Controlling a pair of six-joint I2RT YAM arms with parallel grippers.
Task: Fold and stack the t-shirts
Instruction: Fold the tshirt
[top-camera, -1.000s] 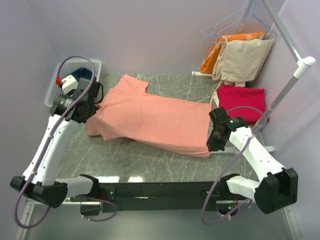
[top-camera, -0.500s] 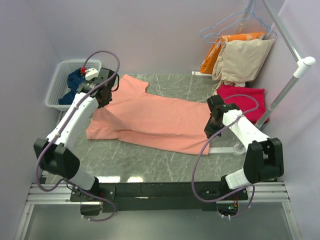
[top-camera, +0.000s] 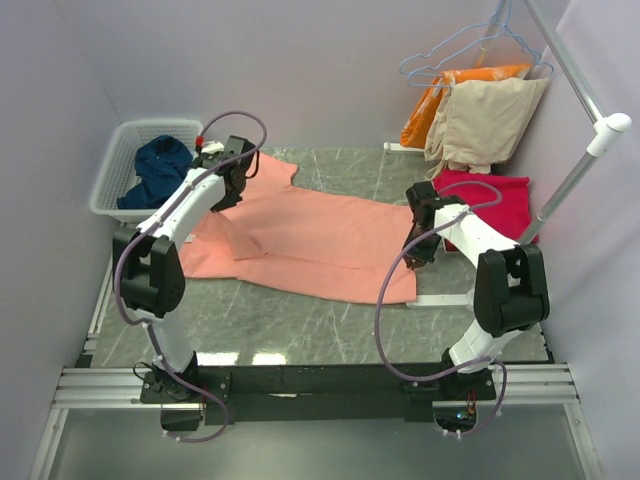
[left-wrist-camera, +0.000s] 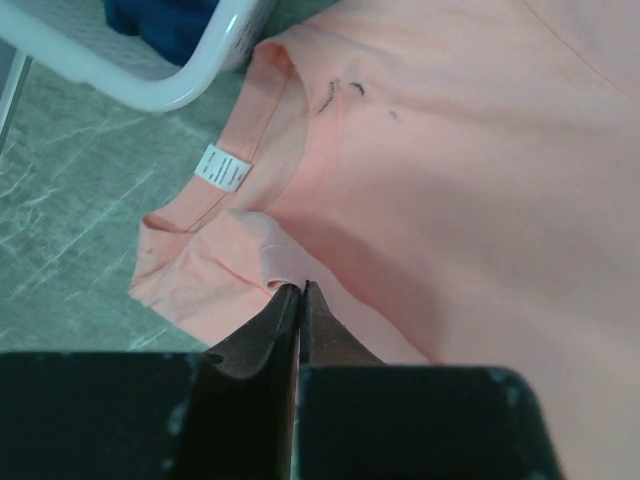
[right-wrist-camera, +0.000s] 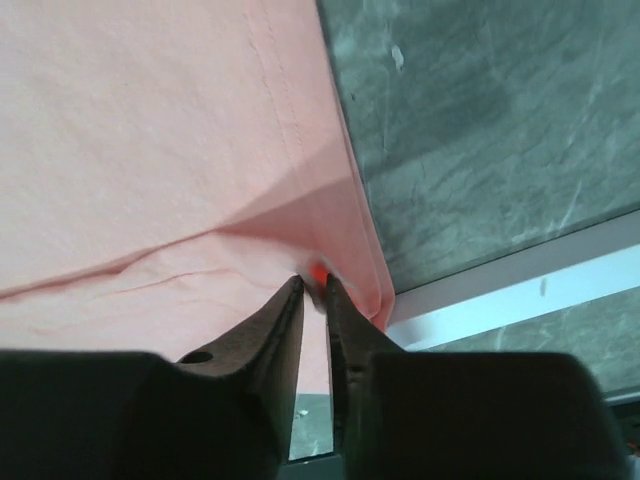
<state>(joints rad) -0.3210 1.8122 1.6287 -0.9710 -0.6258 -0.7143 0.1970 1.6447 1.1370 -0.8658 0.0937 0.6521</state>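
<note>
The left gripper (left-wrist-camera: 300, 290) is pinching a raised fold of the salmon-pink t-shirt (left-wrist-camera: 470, 170), its jaws pressing together just below the collar. The white neck label (left-wrist-camera: 222, 167) is lying inside the neckline (a few dark specks are showing nearby). A white basket (left-wrist-camera: 150, 85) holding a navy-blue t-shirt (left-wrist-camera: 170, 20) is standing near the collar, above the grey table (left-wrist-camera: 70, 230).

Both arms reach forward. Left gripper (left-wrist-camera: 301, 285), ten o'clock, pinched shut on the salmon-pink t-shirt (top-camera: 320, 235); right gripper (right-wrist-camera: 313, 278), three o'clock, jaws barely parted, nipping its hem.
</note>
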